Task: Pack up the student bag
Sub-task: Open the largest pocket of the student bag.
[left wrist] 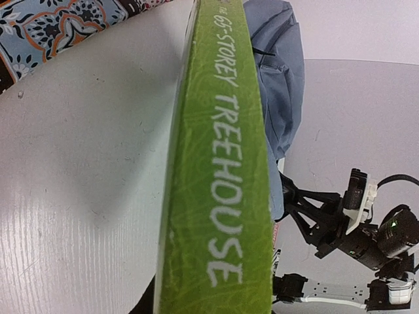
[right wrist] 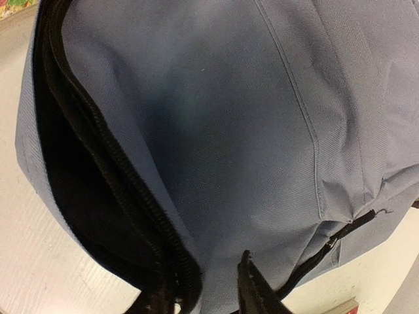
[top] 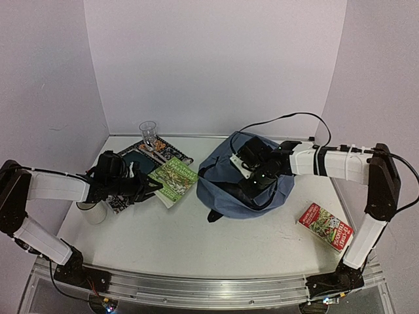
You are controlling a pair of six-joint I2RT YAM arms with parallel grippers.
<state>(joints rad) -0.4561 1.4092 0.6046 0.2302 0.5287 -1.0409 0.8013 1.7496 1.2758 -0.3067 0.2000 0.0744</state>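
Note:
The student bag (top: 245,171), grey-blue and rounded, lies right of centre with its dark zipper mouth (right wrist: 85,190) gaping. My right gripper (top: 253,185) rests at the edge of its mouth. In the right wrist view one finger is inside the opening and the other finger (right wrist: 252,288) is on the outer fabric, pinching the zipper lip. My left gripper (top: 148,187) is shut on a green book (top: 174,179), lifted at the left. Its spine (left wrist: 226,170) reads "65-Storey Treehouse" and hides the fingers.
A red book (top: 325,226) lies at the front right. A patterned placemat (top: 141,157) and a clear glass (top: 148,133) sit at the back left, and a white cup (top: 93,212) stands under my left arm. Walls close in on three sides.

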